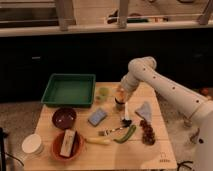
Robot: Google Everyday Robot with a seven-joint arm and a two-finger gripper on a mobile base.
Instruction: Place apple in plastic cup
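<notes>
A pale wooden surface (150, 155) stands before a dark counter front. Near its far edge, the pincer (120, 101) hangs at the end of the white arm (165, 90) and is closed, held above the surface. The plastic cup (102, 94) stands upright just left of the pincer, beside the green tray (70, 89). A blue sponge (97, 116) lies in front of the cup, and the grape bunch (147, 131) and banana (97, 141) lie nearer the front.
</notes>
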